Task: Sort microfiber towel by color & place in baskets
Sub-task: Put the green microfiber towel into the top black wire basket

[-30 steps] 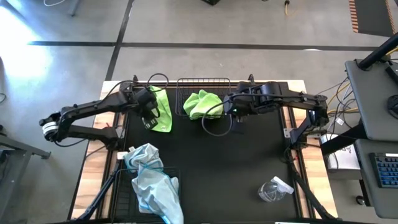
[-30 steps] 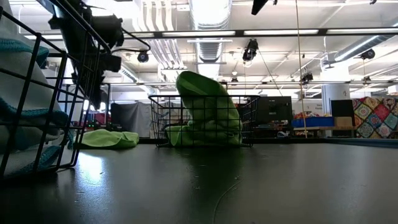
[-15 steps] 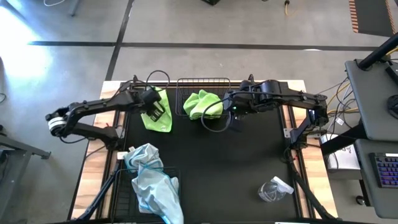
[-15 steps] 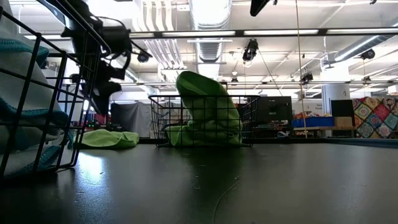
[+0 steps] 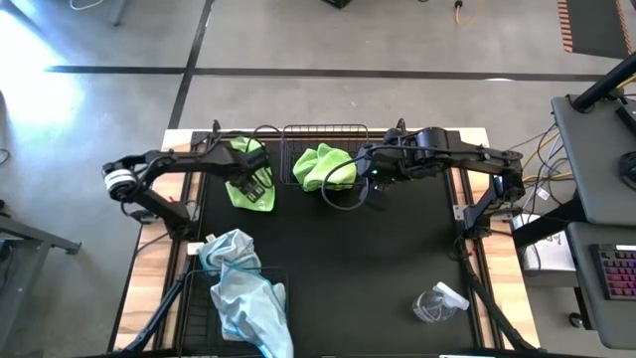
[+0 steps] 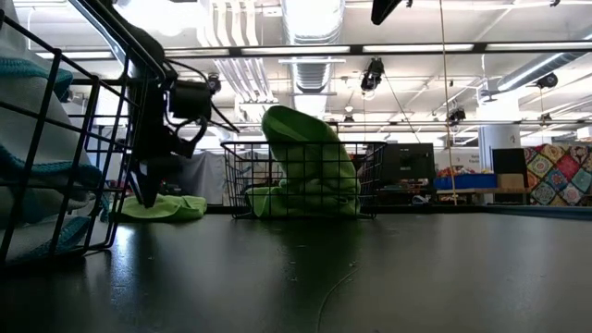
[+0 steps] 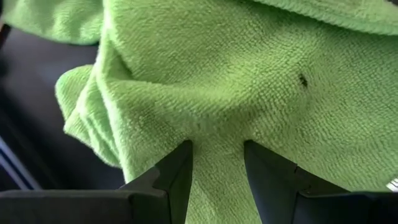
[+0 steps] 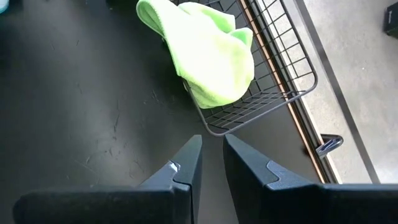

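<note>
A lime green microfiber towel (image 5: pixel 256 189) lies crumpled on the black table at the far left. My left gripper (image 5: pixel 250 179) is open and points down at it, the towel filling its wrist view (image 7: pixel 217 81). In the low view its fingers (image 6: pixel 148 190) reach down to the towel's left end (image 6: pixel 166 205). A second green towel (image 5: pixel 323 164) sits in the far basket (image 5: pixel 325 131). Pale blue towels (image 5: pixel 243 298) fill the near left basket (image 6: pixel 55 139). My right gripper (image 8: pixel 211 146) hangs high beside the far basket, its fingers a narrow gap apart with nothing between them. My left gripper comes at the green towel from above, slanting down, its open fingertips (image 7: pixel 180 158) standing at the crumpled top surface (image 7: pixel 217 124). I cannot tell whether they touch the cloth. The towel lies crumpled on the table.
A small clear plastic jar (image 5: pixel 437 303) lies near the table's right front. A dark cable (image 5: pixel 348 199) on my right arm loops in the air above the table. The black table surface (image 5: pixel 378 259) stretches bare between the baskets and the jar.
My left gripper has come down toward the green towel at the far left and tipped to point more steeply downward, staying open. The towels and baskets have kept their places.
</note>
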`<action>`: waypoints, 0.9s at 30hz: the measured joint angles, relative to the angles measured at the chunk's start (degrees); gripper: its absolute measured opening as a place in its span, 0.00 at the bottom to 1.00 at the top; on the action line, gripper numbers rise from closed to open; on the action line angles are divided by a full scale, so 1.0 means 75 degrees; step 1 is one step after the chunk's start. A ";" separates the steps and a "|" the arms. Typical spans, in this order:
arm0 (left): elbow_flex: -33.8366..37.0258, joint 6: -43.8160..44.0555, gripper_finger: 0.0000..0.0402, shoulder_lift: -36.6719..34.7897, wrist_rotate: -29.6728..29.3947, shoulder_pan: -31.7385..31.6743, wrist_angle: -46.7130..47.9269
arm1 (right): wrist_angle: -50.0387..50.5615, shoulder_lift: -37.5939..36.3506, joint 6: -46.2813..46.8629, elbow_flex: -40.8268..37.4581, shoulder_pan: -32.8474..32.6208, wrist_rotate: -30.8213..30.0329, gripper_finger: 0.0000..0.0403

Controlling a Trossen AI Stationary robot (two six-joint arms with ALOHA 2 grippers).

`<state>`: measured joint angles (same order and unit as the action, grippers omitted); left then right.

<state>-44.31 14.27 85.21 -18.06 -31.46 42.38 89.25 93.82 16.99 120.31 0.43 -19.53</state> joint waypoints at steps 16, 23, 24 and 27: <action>-0.0044 -0.0092 0.32 0.0822 0.0416 -0.0009 -0.0319 | -0.0006 0.0000 0.0000 0.0000 -0.0003 0.0000 0.15; -0.0023 0.0073 0.29 0.0711 0.0496 -0.0012 -0.0366 | -0.0009 0.0000 0.0000 0.0000 0.0000 0.0000 0.15; -0.0023 0.0130 0.27 0.0705 0.0520 -0.0012 -0.0366 | -0.0012 0.0000 0.0000 0.0000 -0.0002 0.0000 0.15; -0.0023 0.0206 0.21 0.0705 0.0573 -0.0006 -0.0378 | -0.0017 0.0000 0.0000 0.0000 -0.0003 0.0000 0.15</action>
<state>-44.49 15.81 90.50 -13.76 -31.51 39.55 89.12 93.82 16.99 120.31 0.40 -19.53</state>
